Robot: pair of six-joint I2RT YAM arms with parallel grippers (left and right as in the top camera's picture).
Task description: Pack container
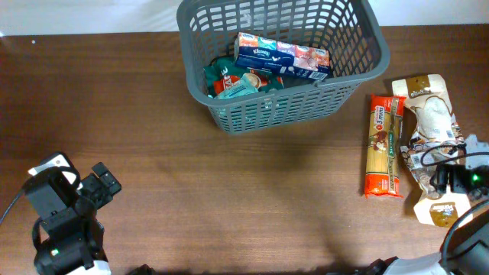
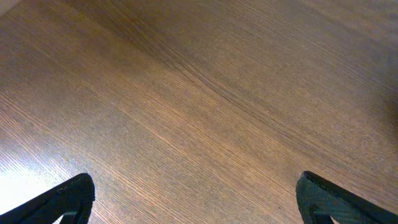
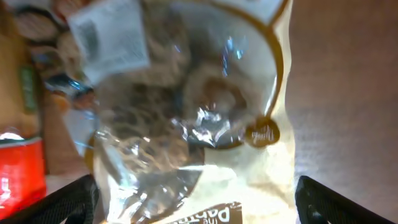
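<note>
Left gripper: near-left corner of table, pointing down, fingers spread wide, empty.
Right gripper: right edge, poised over cream pouch, fingers spread wide.

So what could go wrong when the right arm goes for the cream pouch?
The cream pouch is glossy, crinkled film and could slip from the open right jaws. The spaghetti packet lies close beside it, so a jaw might catch it too. The blue box sits high in the basket, so the pouch may not settle inside.
</note>
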